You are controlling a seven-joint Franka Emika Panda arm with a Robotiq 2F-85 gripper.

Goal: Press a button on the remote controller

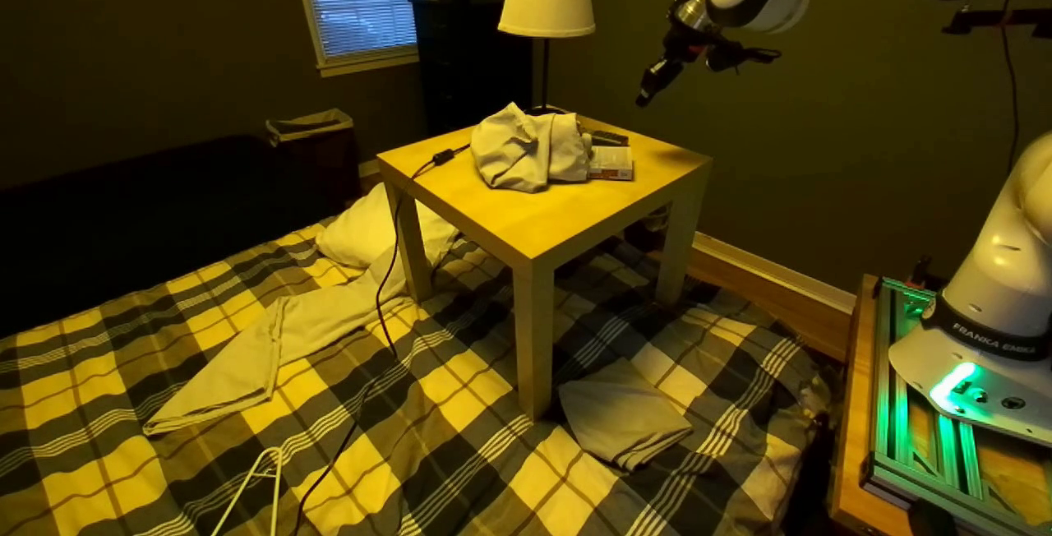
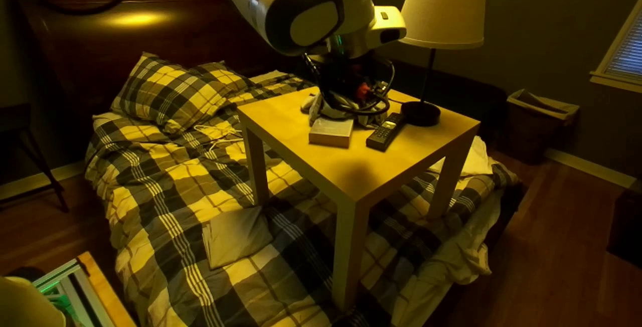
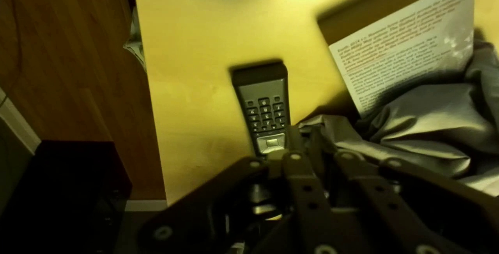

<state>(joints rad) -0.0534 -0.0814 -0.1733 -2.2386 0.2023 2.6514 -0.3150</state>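
A dark remote controller with number keys and a silver navigation pad [image 3: 263,110] lies on the square wooden table [image 3: 195,102]. It also lies there in both exterior views [image 1: 609,139] [image 2: 385,132]. Its near end is hidden behind my gripper in the wrist view. My gripper [image 3: 307,135] has its fingers close together with nothing between them. In an exterior view the gripper [image 1: 643,99] is well above the table, pointing down at a tilt, apart from the remote. Its fingertips are hidden by the arm in an exterior view.
A box with printed text [image 3: 405,47] lies beside the remote. A crumpled grey cloth [image 1: 526,150] lies against the box. A lamp [image 2: 421,113] stands close behind the remote. A black cable [image 1: 394,273] hangs off the table edge. The table stands on a plaid-covered bed [image 1: 460,371].
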